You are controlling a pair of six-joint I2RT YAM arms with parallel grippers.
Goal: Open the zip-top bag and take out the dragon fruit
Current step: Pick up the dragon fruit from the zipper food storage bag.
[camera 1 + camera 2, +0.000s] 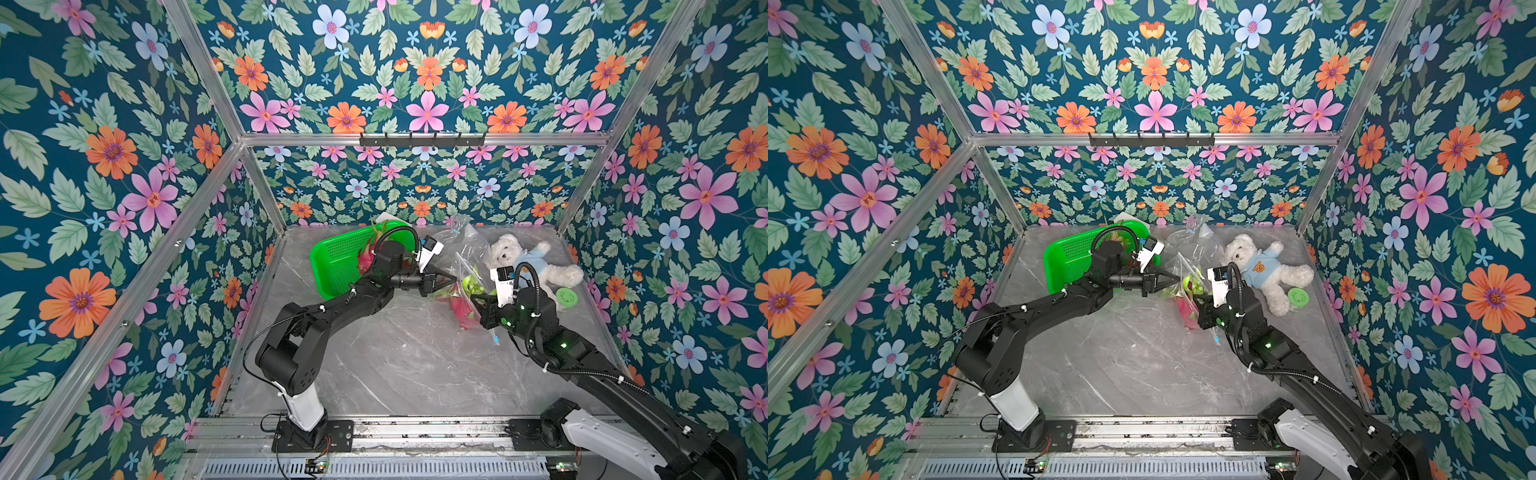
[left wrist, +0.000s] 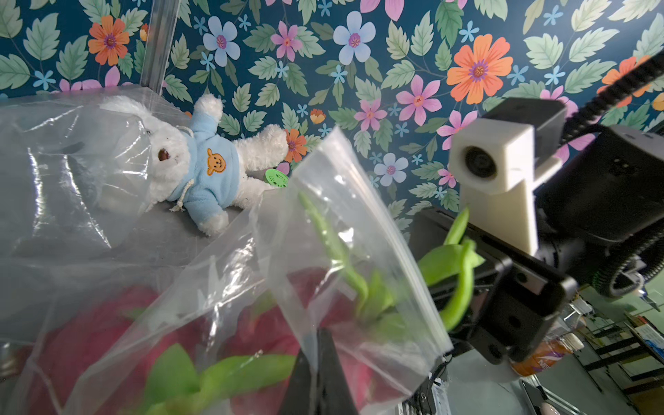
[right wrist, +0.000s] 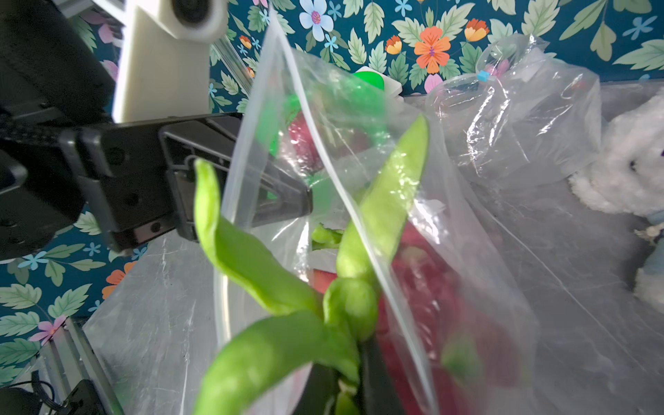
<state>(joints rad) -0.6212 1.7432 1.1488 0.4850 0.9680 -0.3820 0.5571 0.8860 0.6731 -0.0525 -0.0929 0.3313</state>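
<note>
Left fingers (image 2: 323, 363) pinched shut on the zip-top bag (image 2: 345, 222) film, probably anchoring it. Right fingers (image 3: 379, 381) clamp green scales of the dragon fruit (image 3: 273, 337), likely for pulling. Pink body inside the bag, 3 o'clock of desk (image 1: 395, 365) centre.

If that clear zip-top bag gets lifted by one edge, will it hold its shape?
Probably not: the zip-top bag is thin creased film, folding where the left end effector pinches it. Its glossy surface looks slippery. The dragon fruit in it would likely weigh it down.
</note>
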